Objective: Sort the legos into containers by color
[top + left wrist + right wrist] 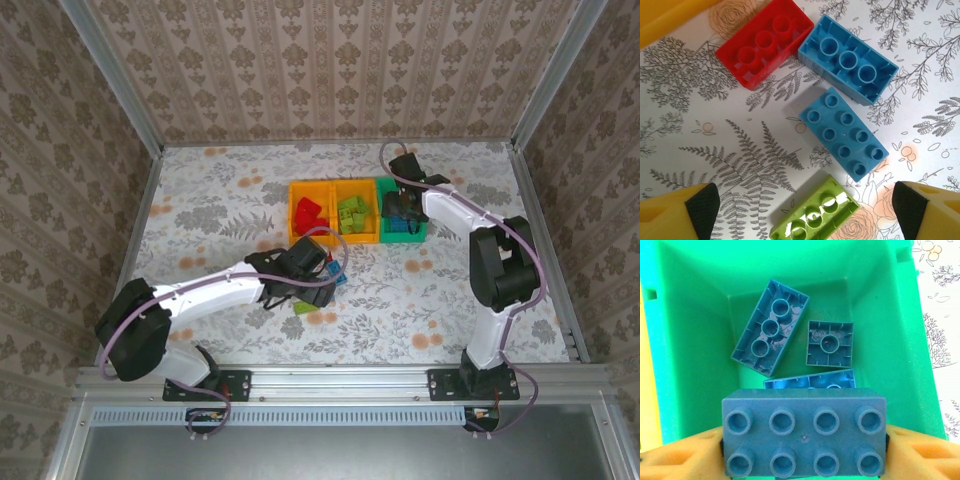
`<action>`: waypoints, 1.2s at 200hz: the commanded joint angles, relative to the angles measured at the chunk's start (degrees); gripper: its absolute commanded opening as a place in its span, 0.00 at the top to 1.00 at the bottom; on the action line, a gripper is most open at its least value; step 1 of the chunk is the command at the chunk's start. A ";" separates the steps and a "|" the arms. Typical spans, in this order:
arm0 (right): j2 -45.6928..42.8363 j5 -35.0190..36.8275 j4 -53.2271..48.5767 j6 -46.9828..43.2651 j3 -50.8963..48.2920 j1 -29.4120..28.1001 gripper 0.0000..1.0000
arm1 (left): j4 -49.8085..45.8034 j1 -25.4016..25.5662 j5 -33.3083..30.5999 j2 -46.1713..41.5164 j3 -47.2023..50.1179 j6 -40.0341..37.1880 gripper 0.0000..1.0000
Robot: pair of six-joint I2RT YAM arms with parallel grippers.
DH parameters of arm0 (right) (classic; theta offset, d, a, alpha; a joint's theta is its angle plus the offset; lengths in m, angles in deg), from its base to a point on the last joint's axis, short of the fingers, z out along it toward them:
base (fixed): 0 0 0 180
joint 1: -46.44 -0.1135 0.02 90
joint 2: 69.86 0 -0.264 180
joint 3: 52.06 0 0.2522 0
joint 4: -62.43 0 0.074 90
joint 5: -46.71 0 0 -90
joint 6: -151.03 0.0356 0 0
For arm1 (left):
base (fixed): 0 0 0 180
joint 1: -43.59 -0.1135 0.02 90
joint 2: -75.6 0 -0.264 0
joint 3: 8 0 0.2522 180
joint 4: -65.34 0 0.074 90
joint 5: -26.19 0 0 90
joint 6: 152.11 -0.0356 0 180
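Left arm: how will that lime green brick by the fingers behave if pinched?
The lime green brick looks like hard hollow plastic: probably stiff and light. Its glossy sheen suggests it may slip against the pads. Lying flat, it should slide when nudged, not roll.

Two orange bins (312, 184), one green bin (403, 238), two robot arms (210, 290)
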State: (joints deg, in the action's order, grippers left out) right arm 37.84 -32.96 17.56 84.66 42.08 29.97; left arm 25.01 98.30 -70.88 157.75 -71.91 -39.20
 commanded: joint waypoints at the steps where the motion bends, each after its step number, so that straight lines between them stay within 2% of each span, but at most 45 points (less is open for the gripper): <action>1: 1.17 -0.76 -2.47 0.11 1.13 0.03 0.22 | -0.67 0.55 1.79 1.53 0.68 1.39 0.09; 31: -2.52 -1.45 -0.18 0.79 -1.60 -0.10 0.13 | -0.64 0.87 3.53 3.88 -0.80 1.90 0.10; 139: -12.89 -3.48 3.33 2.36 -10.56 -0.71 0.13 | 0.04 2.52 4.97 12.90 -6.84 5.89 0.12; 180: -15.43 -3.16 4.02 2.68 -12.21 -0.75 0.13 | -1.39 2.50 4.53 17.59 -10.45 6.92 0.16; 206: -16.93 -2.66 4.36 2.77 -13.33 -0.71 0.13 | -1.03 2.42 4.52 19.63 -11.46 7.15 0.23; 240: -19.15 -0.69 4.56 2.70 -15.04 -0.53 0.11 | -1.74 2.49 4.00 21.14 -11.87 7.36 0.40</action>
State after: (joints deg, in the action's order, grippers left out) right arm 21.53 -36.00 21.73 86.72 28.79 29.51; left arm 24.24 100.53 -67.05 177.83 -82.69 -32.51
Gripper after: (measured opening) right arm 0.884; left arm 0.643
